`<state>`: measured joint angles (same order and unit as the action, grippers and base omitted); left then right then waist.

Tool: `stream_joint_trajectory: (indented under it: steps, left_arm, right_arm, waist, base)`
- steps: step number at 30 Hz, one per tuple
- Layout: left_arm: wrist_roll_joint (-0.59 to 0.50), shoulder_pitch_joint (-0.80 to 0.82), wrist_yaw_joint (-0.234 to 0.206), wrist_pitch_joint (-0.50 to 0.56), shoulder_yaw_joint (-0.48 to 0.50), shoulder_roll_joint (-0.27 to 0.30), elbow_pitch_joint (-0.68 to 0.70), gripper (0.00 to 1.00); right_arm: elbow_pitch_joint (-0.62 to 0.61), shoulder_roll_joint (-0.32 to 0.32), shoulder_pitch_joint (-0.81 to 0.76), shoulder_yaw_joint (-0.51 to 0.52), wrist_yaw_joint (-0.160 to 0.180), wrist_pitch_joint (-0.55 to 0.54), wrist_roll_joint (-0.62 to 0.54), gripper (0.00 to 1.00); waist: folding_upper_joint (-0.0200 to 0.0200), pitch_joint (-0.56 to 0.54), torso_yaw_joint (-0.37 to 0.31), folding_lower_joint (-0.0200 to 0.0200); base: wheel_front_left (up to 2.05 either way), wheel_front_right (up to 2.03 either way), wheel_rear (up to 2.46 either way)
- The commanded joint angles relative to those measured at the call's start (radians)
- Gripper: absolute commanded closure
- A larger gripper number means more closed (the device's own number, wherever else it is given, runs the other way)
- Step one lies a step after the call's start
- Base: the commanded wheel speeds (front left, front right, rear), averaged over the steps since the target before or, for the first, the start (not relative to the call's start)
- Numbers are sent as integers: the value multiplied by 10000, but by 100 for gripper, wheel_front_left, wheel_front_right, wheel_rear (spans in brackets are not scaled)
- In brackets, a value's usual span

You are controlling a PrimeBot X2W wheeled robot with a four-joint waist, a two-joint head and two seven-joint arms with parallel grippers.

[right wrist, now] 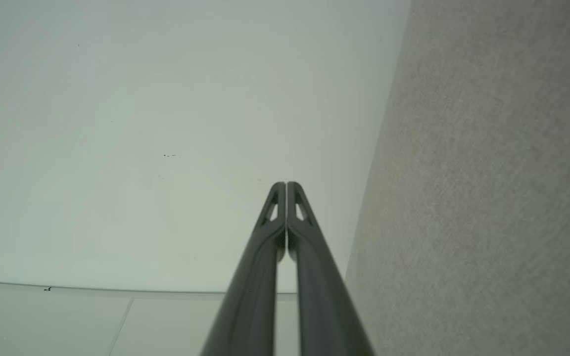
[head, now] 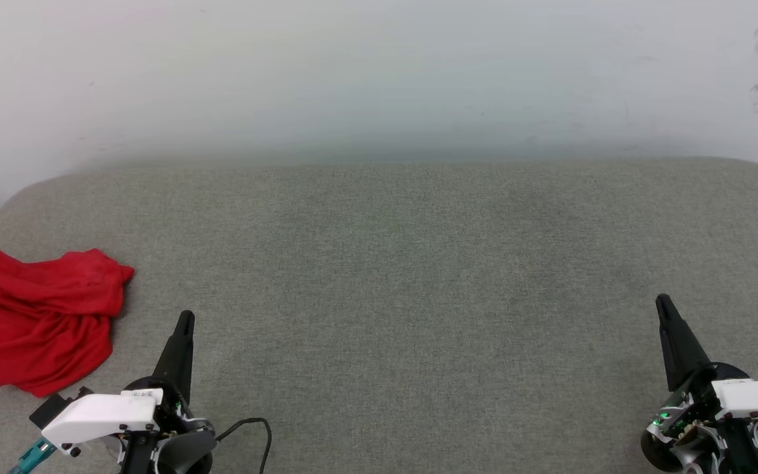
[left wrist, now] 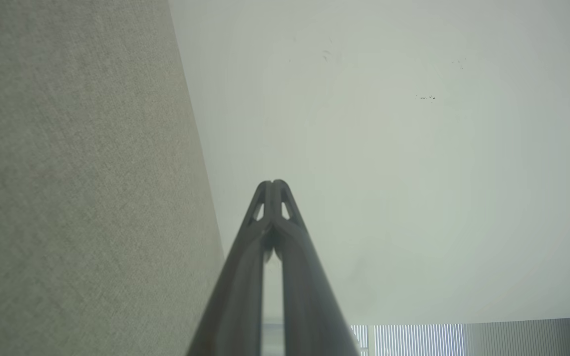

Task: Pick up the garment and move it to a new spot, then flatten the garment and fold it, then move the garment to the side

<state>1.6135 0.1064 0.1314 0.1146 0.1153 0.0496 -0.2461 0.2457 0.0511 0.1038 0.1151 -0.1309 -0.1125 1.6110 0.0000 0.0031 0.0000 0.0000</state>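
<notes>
The garment point(head: 33, 316), bright red with a bit of red-white striped trim at its lower left, lies crumpled at the left edge of the grey cushioned surface point(head: 405, 263) in the head view. Part of it runs off the picture's left side. My left gripper point(head: 185, 319) stands just right of it, shut and holding nothing, a short gap apart from the cloth. Far to the right my right gripper point(head: 662, 303) is shut too, with nothing in it. Both wrist views show the fingertips pressed together: left gripper point(left wrist: 272, 184), right gripper point(right wrist: 286, 184).
A pale wall point(head: 379, 72) rises behind the grey surface, whose back corners are rounded. A black cable point(head: 254, 424) loops by my left wrist. In the wrist views the grey fabric point(left wrist: 67, 198) and the same wall point(right wrist: 141, 123) flank the fingers.
</notes>
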Motion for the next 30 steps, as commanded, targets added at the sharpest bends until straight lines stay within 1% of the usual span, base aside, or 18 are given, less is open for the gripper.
stream_joint_trajectory:
  steps: [1,30]
  left_arm:
    - [-15,59,29,20,18,-19,4,100]
    - [-14,59,29,19,18,-19,4,100]
  right_arm:
    - [10,-29,102,-10,3,-20,40,100]
    - [10,-29,102,-11,3,-20,40,100]
  waist:
    - [0,0,0,0]
    - [0,0,0,0]
  base:
    - [0,0,0]
    - [0,0,0]
